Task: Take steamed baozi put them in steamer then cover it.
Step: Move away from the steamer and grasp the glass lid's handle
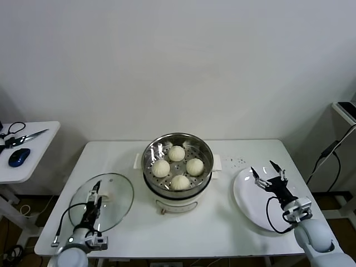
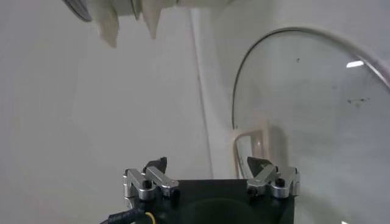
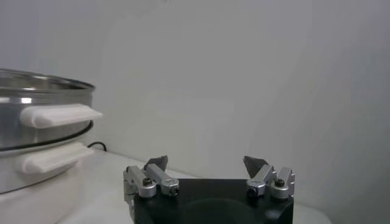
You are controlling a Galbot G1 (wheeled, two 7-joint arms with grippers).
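Steel steamer loaded: four baozi inside, uncovered.
Cover on bench at 8 o'clock under open left gripper; right gripper open over plate, 4 o'clock.

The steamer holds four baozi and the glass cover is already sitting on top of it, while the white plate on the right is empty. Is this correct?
Not quite. The cover is not on the steamer; the head view shows it lying flat on the table to the steamer's left, under the open left gripper. The rest holds: four baozi sit in the uncovered steamer, and the white plate on the right holds no food.
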